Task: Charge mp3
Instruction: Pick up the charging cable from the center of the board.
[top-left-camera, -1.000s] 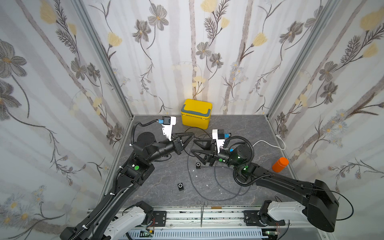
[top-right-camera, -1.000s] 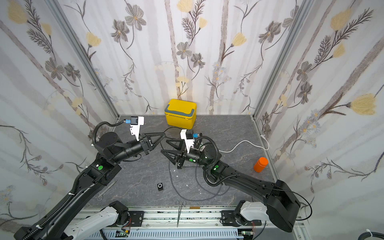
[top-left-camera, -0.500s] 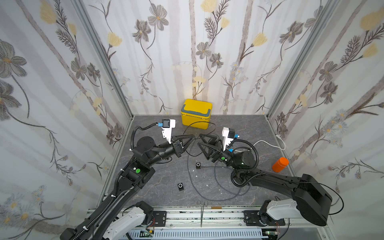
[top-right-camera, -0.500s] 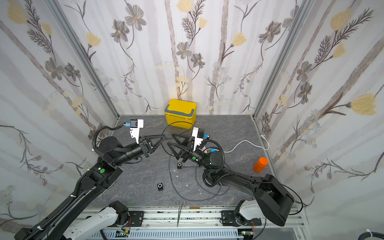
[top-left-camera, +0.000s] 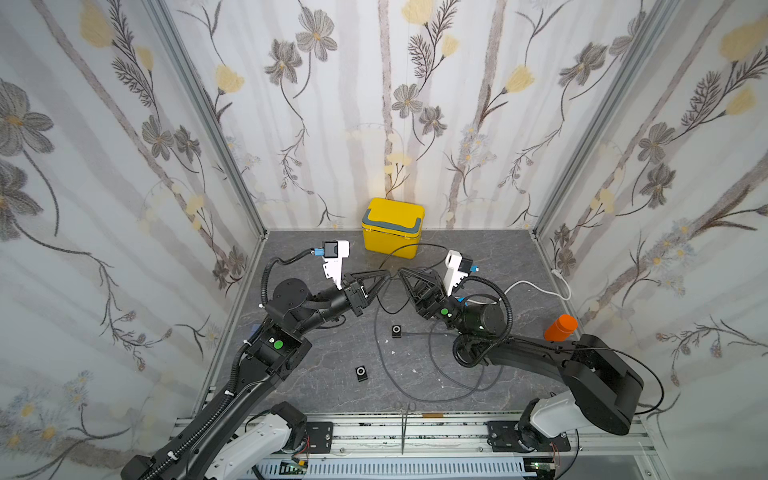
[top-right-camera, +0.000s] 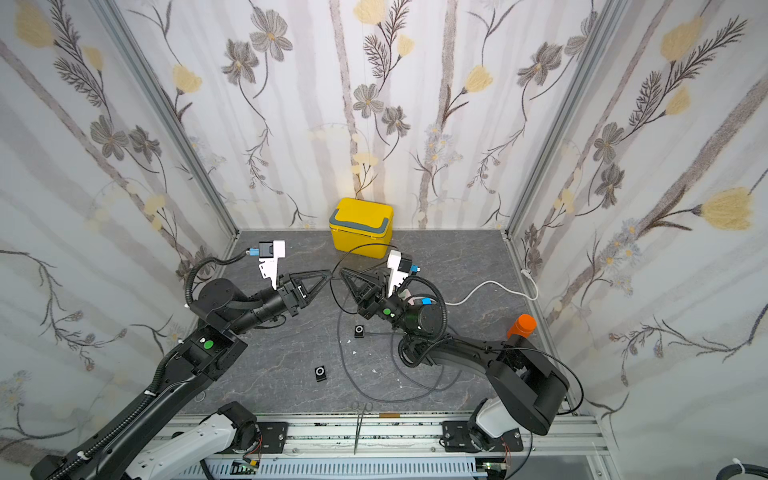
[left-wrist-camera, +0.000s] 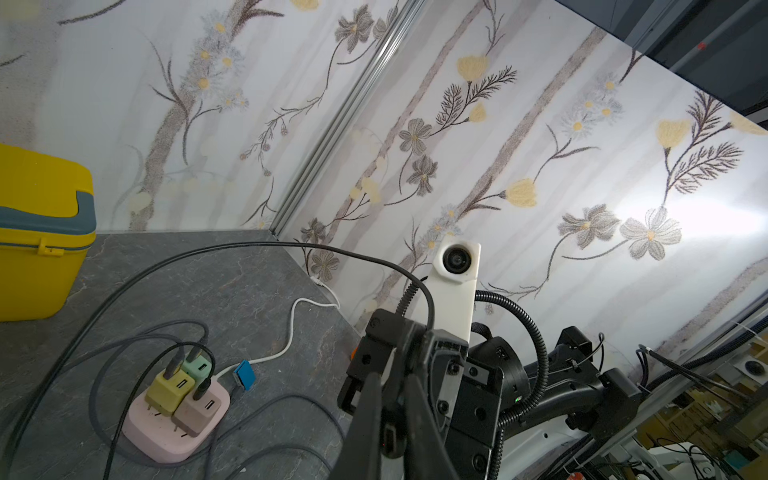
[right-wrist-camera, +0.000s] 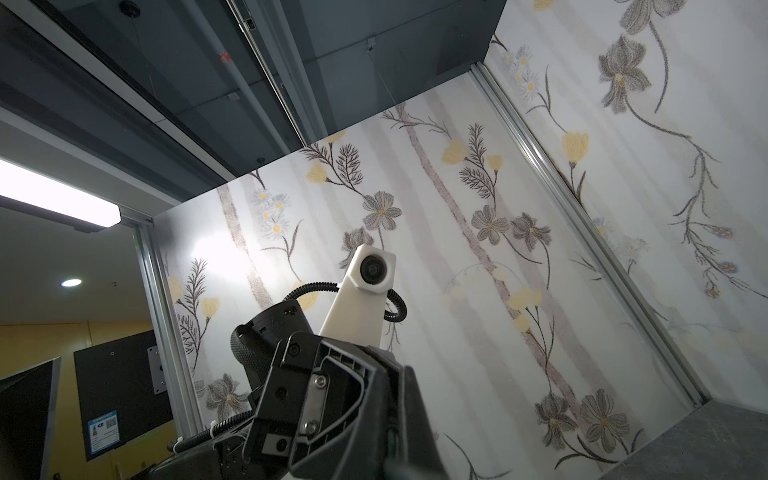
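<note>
Jaws clamped on a black charging cable (left-wrist-camera: 291, 244), the left gripper (top-left-camera: 387, 275) meets the closed right gripper (top-left-camera: 401, 272), its hold unclear, tip to tip above the grey table (top-left-camera: 311, 386), where one mp3 player (top-left-camera: 397, 330) lies beneath them and a second mp3 player (top-left-camera: 361, 372) nearer the front edge.

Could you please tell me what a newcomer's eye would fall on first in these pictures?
Probably the left gripper, shut on a black cable, and the right gripper, also shut, meeting tip to tip above the middle of the table. Next come the yellow box against the back wall and the orange bottle at the table's right edge.
</note>
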